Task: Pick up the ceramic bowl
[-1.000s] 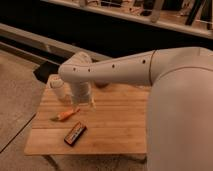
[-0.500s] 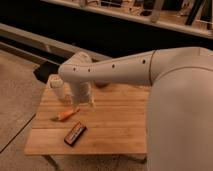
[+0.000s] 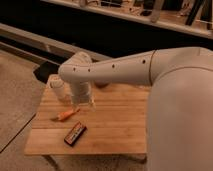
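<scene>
The ceramic bowl (image 3: 102,85) shows only as a dark reddish-brown sliver at the back of the wooden table, mostly hidden behind my arm. My gripper (image 3: 83,101) hangs down from the white arm over the left half of the table, in front and to the left of the bowl. It is just right of the pale cup (image 3: 57,88). Nothing is visibly held in it.
The low wooden slat table (image 3: 117,127) holds an orange carrot-like thing (image 3: 67,114) in front of the gripper and a dark flat bar (image 3: 75,133) near the front left. My large white arm fills the right side. A dark ledge runs behind the table.
</scene>
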Motion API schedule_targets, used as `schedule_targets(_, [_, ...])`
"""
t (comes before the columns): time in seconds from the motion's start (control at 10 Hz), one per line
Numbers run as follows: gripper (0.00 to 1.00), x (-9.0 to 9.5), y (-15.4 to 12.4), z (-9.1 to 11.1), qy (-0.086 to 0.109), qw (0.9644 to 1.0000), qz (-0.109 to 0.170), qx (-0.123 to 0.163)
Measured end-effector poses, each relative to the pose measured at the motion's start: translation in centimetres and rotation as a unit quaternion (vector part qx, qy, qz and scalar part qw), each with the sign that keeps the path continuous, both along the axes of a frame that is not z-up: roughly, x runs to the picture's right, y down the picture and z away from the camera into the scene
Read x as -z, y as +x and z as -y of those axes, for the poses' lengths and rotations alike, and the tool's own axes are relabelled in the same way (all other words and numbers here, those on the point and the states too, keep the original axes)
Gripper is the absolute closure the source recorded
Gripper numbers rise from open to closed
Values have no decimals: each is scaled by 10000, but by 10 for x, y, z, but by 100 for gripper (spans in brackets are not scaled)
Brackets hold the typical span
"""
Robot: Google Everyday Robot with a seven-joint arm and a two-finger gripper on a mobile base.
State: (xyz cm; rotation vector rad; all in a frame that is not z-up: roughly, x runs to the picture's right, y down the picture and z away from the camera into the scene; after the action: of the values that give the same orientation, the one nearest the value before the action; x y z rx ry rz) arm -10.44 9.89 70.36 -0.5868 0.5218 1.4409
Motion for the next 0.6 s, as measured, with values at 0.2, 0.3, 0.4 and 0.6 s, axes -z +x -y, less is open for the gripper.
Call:
schedule_targets(0.2, [35,0,0,0,0,10000,0,0])
schedule_targets(0.3, [35,0,0,0,2,10000,1,3])
schedule_targets(0.4, [35,-2,1,2,19,10000,-9,2])
schedule_targets(0.6, [35,-20,13,9,83,9999,-122,-41])
